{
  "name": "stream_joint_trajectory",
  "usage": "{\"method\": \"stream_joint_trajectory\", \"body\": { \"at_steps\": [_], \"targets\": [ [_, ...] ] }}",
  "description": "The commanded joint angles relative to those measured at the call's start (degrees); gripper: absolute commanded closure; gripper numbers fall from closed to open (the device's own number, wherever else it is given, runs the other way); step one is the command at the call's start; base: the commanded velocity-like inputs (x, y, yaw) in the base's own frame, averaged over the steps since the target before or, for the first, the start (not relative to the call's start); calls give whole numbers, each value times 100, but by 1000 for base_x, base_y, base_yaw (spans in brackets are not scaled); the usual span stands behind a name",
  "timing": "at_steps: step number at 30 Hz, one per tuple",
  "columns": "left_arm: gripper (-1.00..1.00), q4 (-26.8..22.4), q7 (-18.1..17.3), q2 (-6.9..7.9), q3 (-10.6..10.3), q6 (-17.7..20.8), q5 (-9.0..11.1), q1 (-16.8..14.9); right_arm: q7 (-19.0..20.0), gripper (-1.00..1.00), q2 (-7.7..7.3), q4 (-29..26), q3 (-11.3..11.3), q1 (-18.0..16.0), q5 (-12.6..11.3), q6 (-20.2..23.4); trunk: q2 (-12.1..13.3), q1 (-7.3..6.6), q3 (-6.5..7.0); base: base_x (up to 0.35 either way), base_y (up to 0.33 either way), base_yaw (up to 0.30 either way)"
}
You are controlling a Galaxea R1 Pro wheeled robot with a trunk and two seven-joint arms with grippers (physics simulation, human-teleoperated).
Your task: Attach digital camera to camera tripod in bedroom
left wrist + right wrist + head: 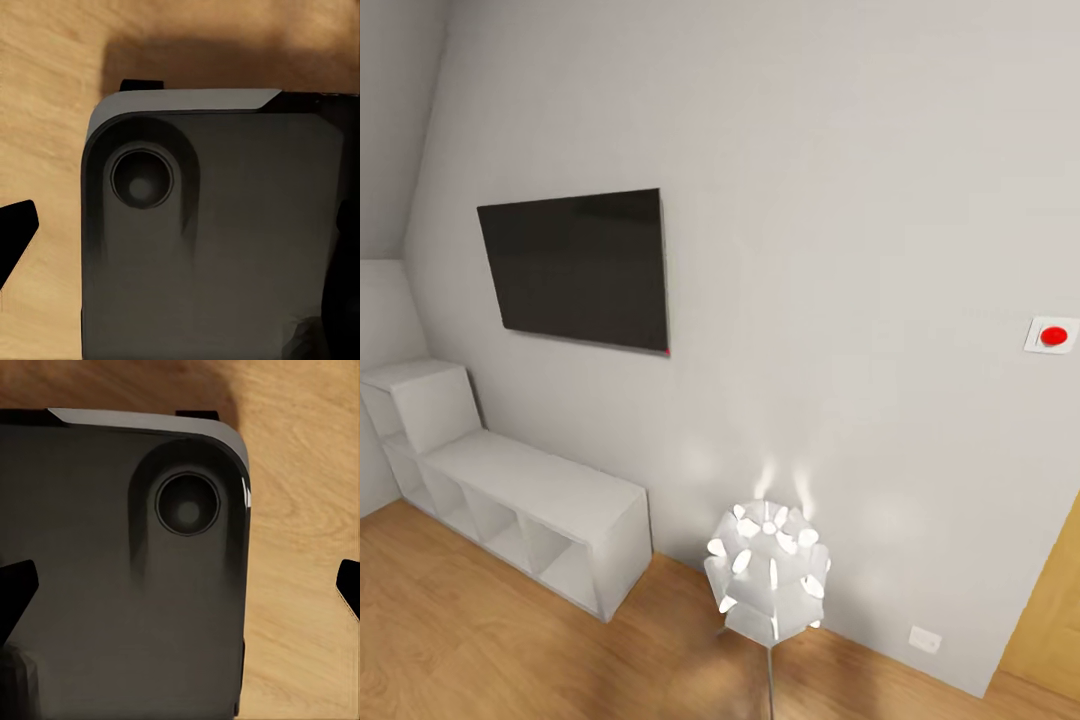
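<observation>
A white-walled bedroom (810, 200) with a sloped ceiling at the left corner, a light wood floor (450, 640), and low white cubby shelves (530, 500) standing against the wall.

A television (575, 268) hangs on the wall (840, 200), above the cubby shelves (510, 495) that stand on the wood floor (460, 640) against that wall. The shelves' taller section is at the left end, by the corner. Right of the shelves stands a floor lamp (768, 570), before the wall. Further right on the wall sits a button plate (1052, 335), with what may be a socket (925, 638) low down, and a door (1055, 600) at the right edge.
</observation>
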Motion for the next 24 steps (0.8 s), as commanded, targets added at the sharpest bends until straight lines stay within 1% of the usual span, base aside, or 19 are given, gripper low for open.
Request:
{"method": "stream_joint_trajectory", "body": {
  "at_steps": [1,18,24],
  "targets": [
    [-100,-8,-3,-1,8,-7,20,3,-4,-100,0,0,8,-1,13,-16,-2,2,-4,206,0,0],
    [-100,-11,1,-1,8,-8,19,3,-5,-100,-1,-1,18,-1,30,-24,-2,2,-4,204,0,0],
    [-100,-9,1,-1,16,-21,18,3,-2,-100,-1,-1,-47,-1,-32,-31,-2,2,-4,85,0,-1]
  ]
}}
